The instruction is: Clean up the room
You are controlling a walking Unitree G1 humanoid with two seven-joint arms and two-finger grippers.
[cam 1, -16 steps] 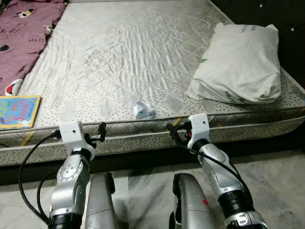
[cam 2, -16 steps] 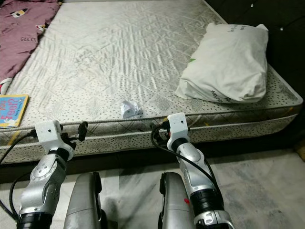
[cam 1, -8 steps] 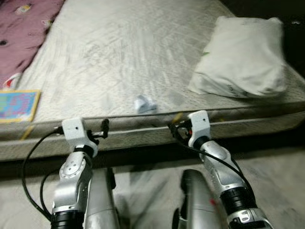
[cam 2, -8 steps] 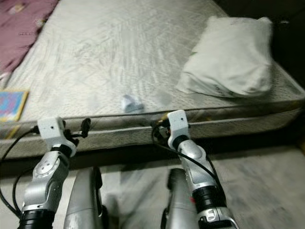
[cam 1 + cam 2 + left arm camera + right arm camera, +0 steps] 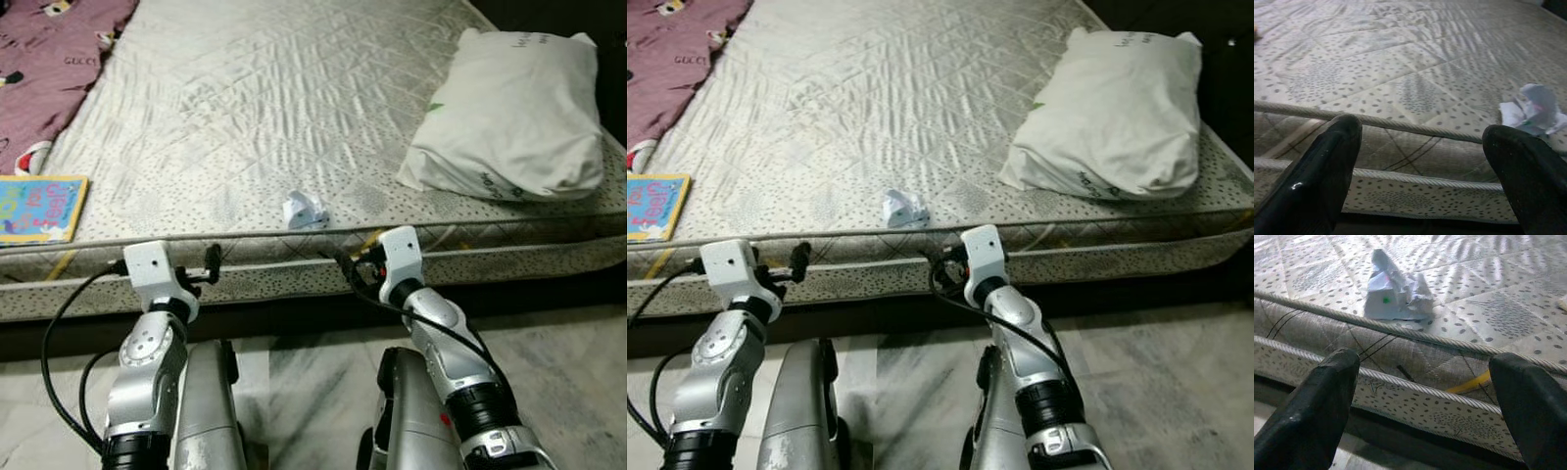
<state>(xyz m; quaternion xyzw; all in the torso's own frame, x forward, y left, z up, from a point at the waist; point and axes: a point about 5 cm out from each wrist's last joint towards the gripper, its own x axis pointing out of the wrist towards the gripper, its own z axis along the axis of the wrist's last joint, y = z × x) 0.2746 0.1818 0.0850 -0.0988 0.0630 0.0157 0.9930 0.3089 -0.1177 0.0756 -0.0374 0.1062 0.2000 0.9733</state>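
head and wrist views over mattress [image 5: 294,117] edge

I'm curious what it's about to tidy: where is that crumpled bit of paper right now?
The crumpled paper lies on the mattress near its front edge, between the book at left and pillow at right, just beyond both grippers.

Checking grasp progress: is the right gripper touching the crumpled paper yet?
Apart. The right wrist view shows the crumpled paper on the mattress beyond the open right gripper, with the mattress edge between.

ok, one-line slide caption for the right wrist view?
Right tool, fingers open, faces the mattress edge, with crumpled paper lying just past the piping.
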